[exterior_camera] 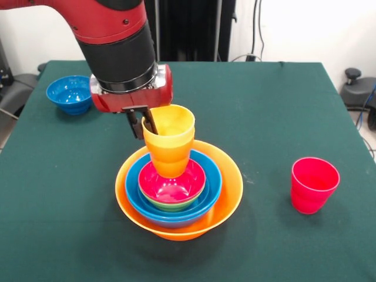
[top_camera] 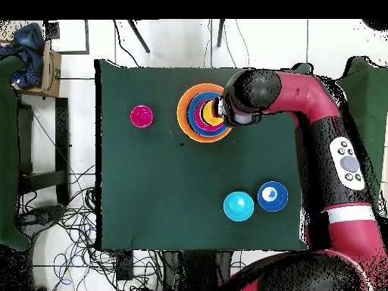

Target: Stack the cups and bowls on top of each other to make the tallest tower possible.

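No writing legible — yellow cup (exterior_camera: 169, 147) over nested bowls (exterior_camera: 179, 197).

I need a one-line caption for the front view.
Sawyer gripper holding glossy yellow plastic cup over nested plastic bowls.

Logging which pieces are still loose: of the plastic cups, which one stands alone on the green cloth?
The red plastic cup, upright on the table, apart from the pile. The yellow plastic cup is held above the nested bowls, at the gripper.
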